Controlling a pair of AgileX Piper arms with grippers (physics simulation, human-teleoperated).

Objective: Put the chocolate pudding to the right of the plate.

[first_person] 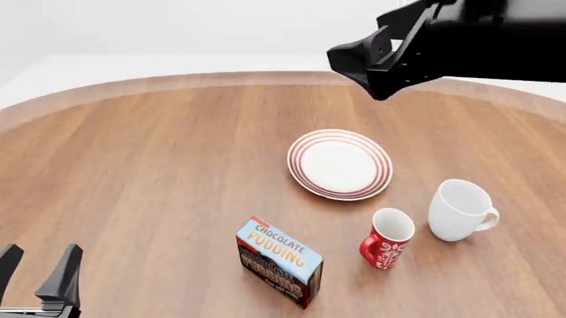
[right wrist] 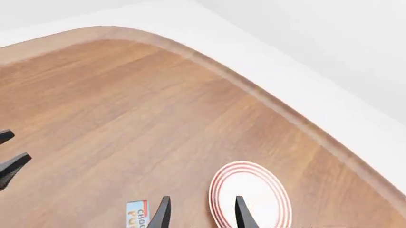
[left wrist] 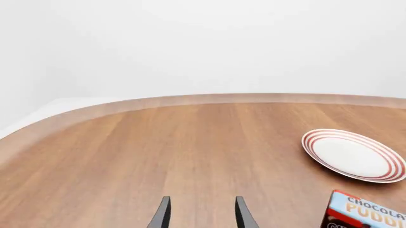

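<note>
Pudding is seen on the bench at seven o'clock from the plate, long axis running ten to four, nearer the left fingers, which, like the raised right fingers, are parted and empty.

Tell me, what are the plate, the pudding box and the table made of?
The plate looks like glazed ceramic: smooth white with painted red rings. The pudding box looks like printed cardboard: flat faces, sharp edges, lettering on top. The table looks like wood with a matte finish: brown grain lines. It's a render, so these are guesses.
</note>
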